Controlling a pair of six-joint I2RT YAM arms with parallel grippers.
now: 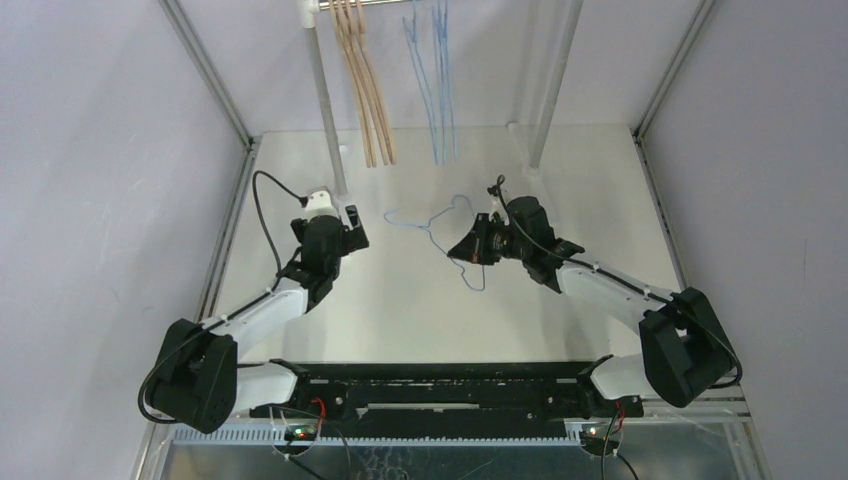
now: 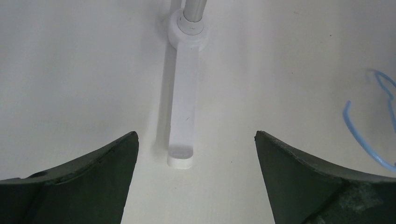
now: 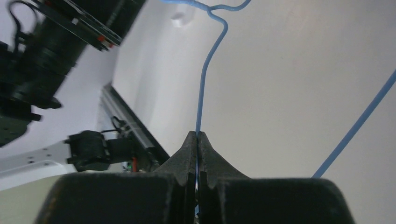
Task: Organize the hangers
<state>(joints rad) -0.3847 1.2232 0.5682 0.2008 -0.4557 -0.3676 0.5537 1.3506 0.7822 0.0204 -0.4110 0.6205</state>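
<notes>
Tan wooden hangers (image 1: 365, 90) and thin blue wire hangers (image 1: 437, 90) hang from the rail at the back. One more blue wire hanger (image 1: 428, 224) is over the table's middle, its hook toward my left gripper. My right gripper (image 1: 470, 250) is shut on its wire at the near end. In the right wrist view the blue wire (image 3: 204, 79) runs straight out from between the closed fingertips of that gripper (image 3: 197, 135). My left gripper (image 1: 352, 228) is open and empty left of that hanger. In its wrist view the left gripper (image 2: 196, 135) frames bare table, and the blue hanger (image 2: 362, 135) shows at the right edge.
The rail's left post (image 1: 325, 110) stands just behind my left gripper. Its white foot (image 2: 182, 116) lies on the table between the open fingers' line of sight. A second post (image 1: 555, 90) stands at the back right. Metal frame bars (image 1: 660, 200) edge the table.
</notes>
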